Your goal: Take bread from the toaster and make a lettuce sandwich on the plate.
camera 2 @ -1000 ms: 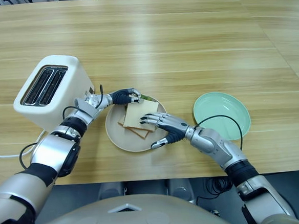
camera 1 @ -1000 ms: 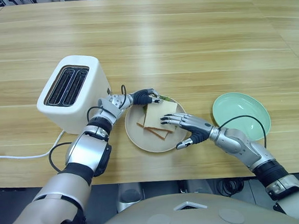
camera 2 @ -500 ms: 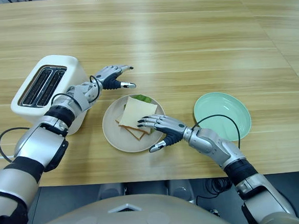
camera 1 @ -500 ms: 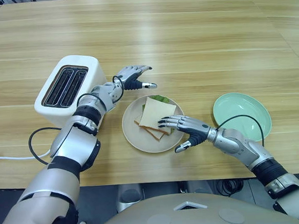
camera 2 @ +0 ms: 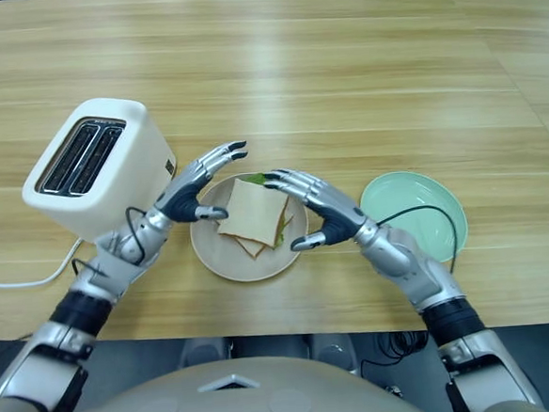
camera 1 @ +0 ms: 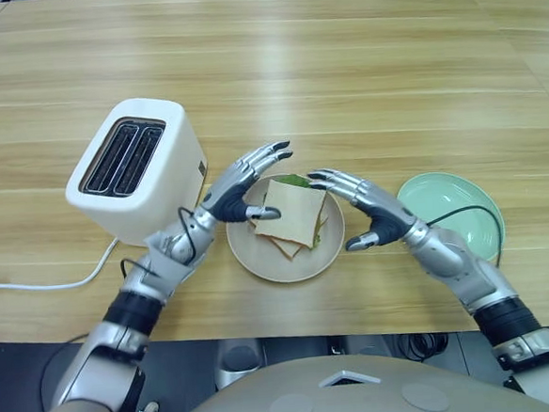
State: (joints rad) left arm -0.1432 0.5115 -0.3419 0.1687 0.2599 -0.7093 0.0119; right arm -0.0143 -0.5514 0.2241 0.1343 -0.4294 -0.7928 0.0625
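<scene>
No writing to read here: there's a small dark mark on the side of the toaster point(camera 1: 135, 169), too small to make out.

Counting up: one white toaster with two dark slots, standing on the left of the wooden table point(camera 1: 340, 69). One white cord point(camera 1: 44, 283) trails off from it toward the near left edge. One beige plate point(camera 1: 288, 266) sits just right of the toaster, and one pale green bowl point(camera 1: 453, 203) sits further right, apart from the plate. On the plate is the sandwich point(camera 1: 294, 214): two bread slices, the top one tilted over the lower one, with lettuce point(camera 1: 294, 179) peeking out at the far edge and down the right side.

Now the hands. A second ago the left hand was curled in at the plate's far rim by the lettuce, and the right hand's fingertips lay on the top slice. Half a second ago the left had swung out beyond the plate, fingers spread. Now the left hand point(camera 1: 240, 185) has come back to the plate's left side, fingers apart, nothing in it. The right hand point(camera 1: 369, 209) has lifted off the bread and hangs over the plate's right edge, fingers also spread and empty. The two flank the sandwich; whether the left thumb touches the bread I can't tell.
</scene>
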